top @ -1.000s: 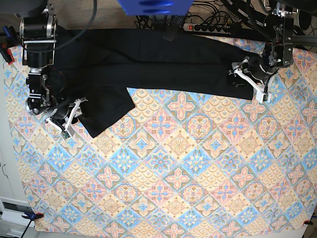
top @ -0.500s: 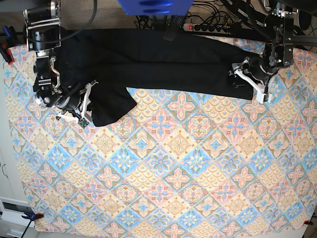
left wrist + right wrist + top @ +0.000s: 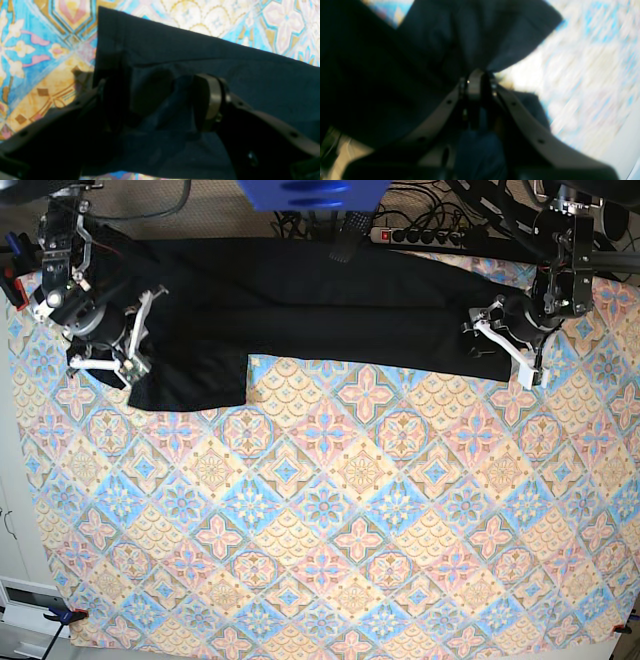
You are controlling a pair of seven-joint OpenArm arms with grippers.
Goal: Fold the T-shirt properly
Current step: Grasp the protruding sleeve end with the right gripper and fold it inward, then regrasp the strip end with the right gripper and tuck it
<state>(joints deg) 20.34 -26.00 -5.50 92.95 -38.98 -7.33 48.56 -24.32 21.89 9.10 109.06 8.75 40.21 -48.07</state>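
The black T-shirt (image 3: pixel 320 300) lies stretched in a long band along the far edge of the patterned table, with a flap hanging toward the front at the left end. My right gripper (image 3: pixel 140 365) is shut on that left flap; the right wrist view shows the fingertips (image 3: pixel 475 82) pinching the dark cloth (image 3: pixel 470 40). My left gripper (image 3: pixel 480 335) rests on the shirt's right end. In the left wrist view its fingers (image 3: pixel 207 102) stand apart with a ridge of cloth (image 3: pixel 160 112) between them, near the shirt's corner (image 3: pixel 105 20).
The patterned cloth (image 3: pixel 330 510) covers the table in front of the shirt. A power strip (image 3: pixel 420 235) and cables lie behind the far edge. A blue object (image 3: pixel 310 192) hangs at top centre. A clamp (image 3: pixel 62 615) grips the front left corner.
My right gripper has swung back and to the left, dragging the shirt's left flap with it, so the slanted flap now hangs squarer. The left arm has stayed put.
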